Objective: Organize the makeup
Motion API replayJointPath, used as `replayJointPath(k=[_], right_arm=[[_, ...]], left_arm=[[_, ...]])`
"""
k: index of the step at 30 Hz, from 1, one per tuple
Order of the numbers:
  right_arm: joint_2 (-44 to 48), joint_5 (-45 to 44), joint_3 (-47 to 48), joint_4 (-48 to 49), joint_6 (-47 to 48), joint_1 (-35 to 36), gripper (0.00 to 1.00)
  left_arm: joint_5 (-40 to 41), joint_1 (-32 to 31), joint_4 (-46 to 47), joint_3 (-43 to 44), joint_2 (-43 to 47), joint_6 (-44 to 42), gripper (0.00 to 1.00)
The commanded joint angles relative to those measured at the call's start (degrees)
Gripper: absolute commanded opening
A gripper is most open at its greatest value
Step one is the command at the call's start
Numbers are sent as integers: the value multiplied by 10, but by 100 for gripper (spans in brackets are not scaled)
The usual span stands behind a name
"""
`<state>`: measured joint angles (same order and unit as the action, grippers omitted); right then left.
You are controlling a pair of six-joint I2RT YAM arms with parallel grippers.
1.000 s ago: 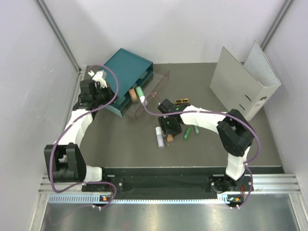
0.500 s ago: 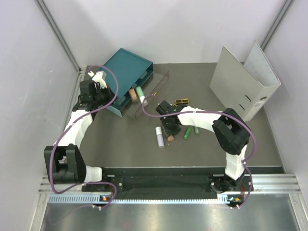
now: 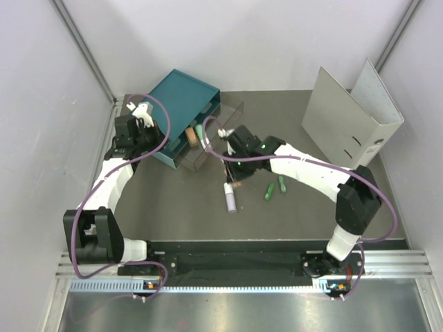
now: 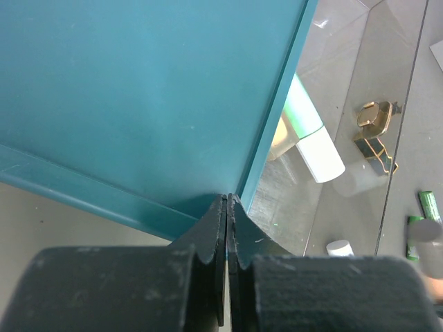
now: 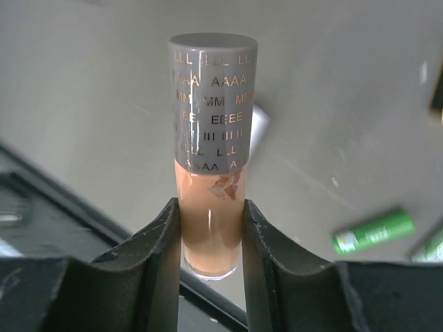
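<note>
My right gripper [image 5: 210, 228] is shut on a peach-orange tube [image 5: 210, 200] with a grey lettered cap and holds it above the table. In the top view this gripper [image 3: 237, 177] is just in front of the clear drawer [image 3: 220, 128], with the tube [image 3: 237, 184] at its tip. A white tube [image 3: 229, 196] and two bright green tubes [image 3: 268, 191] lie on the table nearby. A pale green tube [image 4: 308, 131] and a peach one [image 3: 190, 135] lie in the drawer. My left gripper [image 4: 228, 207] is shut and empty at the teal box's corner [image 4: 138, 90]. One gold-and-black piece shows past the drawer.
The teal drawer box [image 3: 183, 100] stands at the back left with one clear drawer pulled out toward the middle. A large grey binder [image 3: 349, 124] stands open at the back right. The table's dark front edge [image 3: 277, 243] runs along the bottom.
My right gripper has lifted the peach tube off the table and carried it back and left toward the drawer. The left arm has not moved.
</note>
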<state>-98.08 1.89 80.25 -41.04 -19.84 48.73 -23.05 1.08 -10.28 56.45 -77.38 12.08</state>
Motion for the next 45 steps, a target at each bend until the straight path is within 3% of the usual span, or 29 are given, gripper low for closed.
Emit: replayJointPath(k=[1, 5, 9, 13, 19, 33, 38, 40, 43, 45], right_arm=[[23, 67, 113, 11, 17, 8, 1], [-19, 74, 233, 8, 0, 3, 1], [-60, 97, 279, 52, -55, -15, 1], [-77, 132, 268, 146, -140, -58, 1], [-79, 165, 173, 335, -294, -113, 1], [-210, 123, 242, 383, -484, -145, 5], [-205, 82, 230, 371, -514, -145, 16], [-208, 80, 233, 369, -521, -147, 30], [-221, 88, 252, 359, -527, -147, 43], [-232, 101, 266, 359, -530, -148, 46]], left_arm=[[-26, -9, -119, -25, -11, 0, 0], [-25, -8, -118, -27, -11, 1, 0], [-25, -9, -117, -30, -11, 6, 0], [-21, -8, -116, -38, -2, 8, 0], [-15, -9, -118, -41, 2, 14, 0], [-9, -9, -127, -35, -2, 5, 0], [-2, -8, -125, -37, 5, 8, 0], [-2, -9, -124, -40, 7, 8, 0], [-2, -9, -124, -41, 6, 8, 0], [-1, -9, -123, -42, 6, 8, 0]])
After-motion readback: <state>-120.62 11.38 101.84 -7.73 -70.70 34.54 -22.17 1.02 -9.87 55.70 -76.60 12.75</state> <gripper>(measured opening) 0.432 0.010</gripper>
